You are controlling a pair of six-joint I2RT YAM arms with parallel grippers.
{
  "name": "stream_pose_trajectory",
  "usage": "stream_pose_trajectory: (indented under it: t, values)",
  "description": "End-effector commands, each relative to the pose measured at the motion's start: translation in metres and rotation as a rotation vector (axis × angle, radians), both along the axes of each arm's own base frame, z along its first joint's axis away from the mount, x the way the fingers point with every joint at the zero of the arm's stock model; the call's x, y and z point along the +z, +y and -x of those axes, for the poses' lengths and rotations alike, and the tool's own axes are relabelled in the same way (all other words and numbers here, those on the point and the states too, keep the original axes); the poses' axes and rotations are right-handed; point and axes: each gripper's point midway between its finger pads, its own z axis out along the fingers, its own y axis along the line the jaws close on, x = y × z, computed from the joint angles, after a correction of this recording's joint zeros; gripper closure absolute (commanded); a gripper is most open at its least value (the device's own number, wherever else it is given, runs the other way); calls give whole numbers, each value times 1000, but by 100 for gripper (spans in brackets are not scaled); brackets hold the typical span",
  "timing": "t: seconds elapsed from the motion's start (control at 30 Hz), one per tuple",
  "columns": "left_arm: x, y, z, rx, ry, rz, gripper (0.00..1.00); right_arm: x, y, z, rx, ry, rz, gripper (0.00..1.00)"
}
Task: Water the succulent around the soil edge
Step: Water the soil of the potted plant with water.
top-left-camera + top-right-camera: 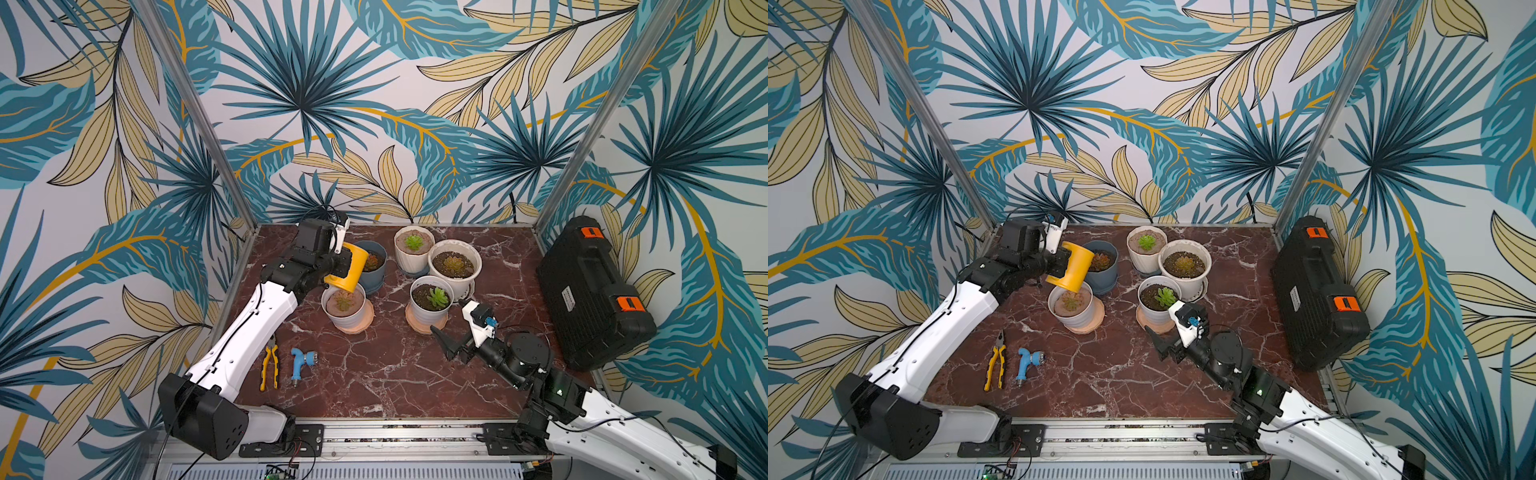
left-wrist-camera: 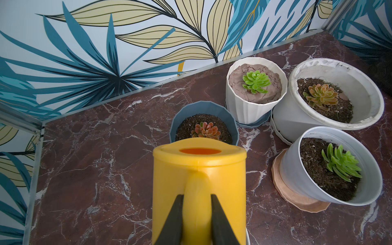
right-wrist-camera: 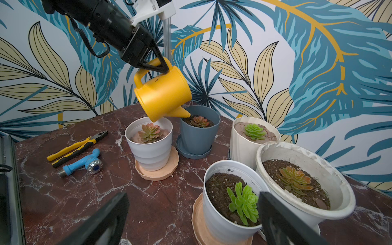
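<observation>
My left gripper [image 2: 197,197] is shut on the handle of a yellow watering can [image 3: 163,93], which it holds tilted in the air. The can's body hangs over a white pot [image 3: 150,152] that holds a pink-green succulent [image 3: 150,132]. Its spout [image 3: 182,113] reaches over the near rim of the blue pot [image 3: 199,137], at the soil edge beside a reddish succulent [image 3: 199,121]. No stream of water shows. My right gripper [image 1: 446,343] stands open and empty, raised in front of another white pot [image 1: 428,313] with a green succulent [image 3: 244,201].
Two more white pots [image 1: 413,253] [image 1: 455,266] stand at the back. Yellow pliers [image 1: 269,365] and a blue hose nozzle [image 1: 300,363] lie at the front left. A black case [image 1: 594,291] sits off the right edge. Walls close in the back and sides.
</observation>
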Motion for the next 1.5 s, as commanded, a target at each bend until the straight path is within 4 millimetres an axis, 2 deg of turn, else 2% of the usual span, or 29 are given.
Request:
stream_pose_trajectory:
  t: [0.0, 0.27, 0.63, 1.07, 1.47]
  values:
    - [-9, -5, 1, -11, 18, 3, 100, 9, -1, 2, 4, -20, -12, 0]
    - [-21, 0, -3, 13, 41, -29, 100, 9, -1, 2, 4, -20, -12, 0]
    - [-24, -3, -1, 8, 60, -12, 100, 10, -2, 2, 3, -21, -14, 0]
    - [-23, 8, 20, 14, 74, -19, 100, 10, -2, 3, 6, -21, -16, 1]
    - [-14, 14, 31, 19, 60, -16, 100, 11, -2, 3, 7, -23, -19, 0]
